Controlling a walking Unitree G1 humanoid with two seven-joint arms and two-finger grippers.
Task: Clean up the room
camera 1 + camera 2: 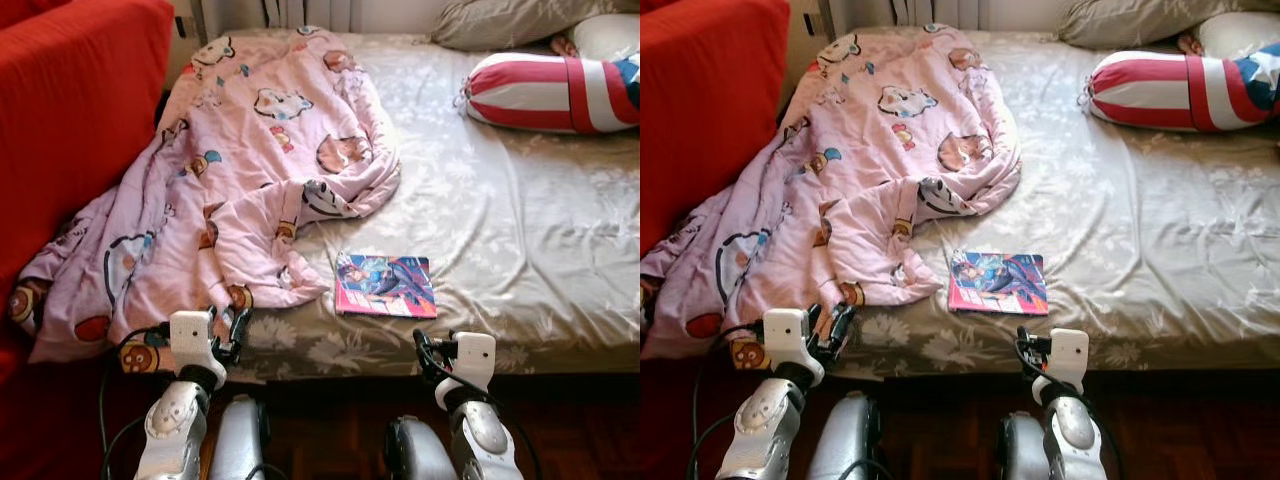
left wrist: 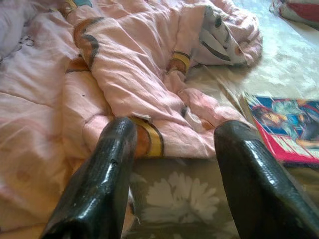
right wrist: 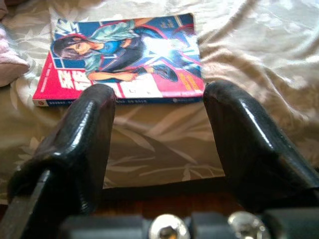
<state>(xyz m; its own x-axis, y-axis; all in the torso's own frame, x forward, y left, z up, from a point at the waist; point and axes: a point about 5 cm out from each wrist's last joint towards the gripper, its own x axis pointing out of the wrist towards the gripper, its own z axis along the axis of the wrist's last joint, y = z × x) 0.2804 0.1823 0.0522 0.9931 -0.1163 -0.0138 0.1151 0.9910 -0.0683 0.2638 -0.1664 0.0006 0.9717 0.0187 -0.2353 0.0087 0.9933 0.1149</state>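
A pink cartoon-print blanket [image 1: 230, 190] lies crumpled over the left half of the bed, hanging off its near left corner. A comic book [image 1: 386, 285] with a blue and pink cover lies flat near the bed's front edge. My left gripper [image 2: 174, 164] is open at the bed's front edge, just short of the blanket's [image 2: 124, 74] hem. My right gripper [image 3: 157, 129] is open too, at the bed's edge a short way in front of the comic book [image 3: 124, 55], touching nothing.
The bed has a beige floral sheet [image 1: 500, 200]. A red, white and blue striped bolster [image 1: 550, 92] and a grey pillow [image 1: 500, 22] lie at its head. A red sofa [image 1: 70, 120] stands along the left. Dark wooden floor [image 1: 330, 430] lies below me.
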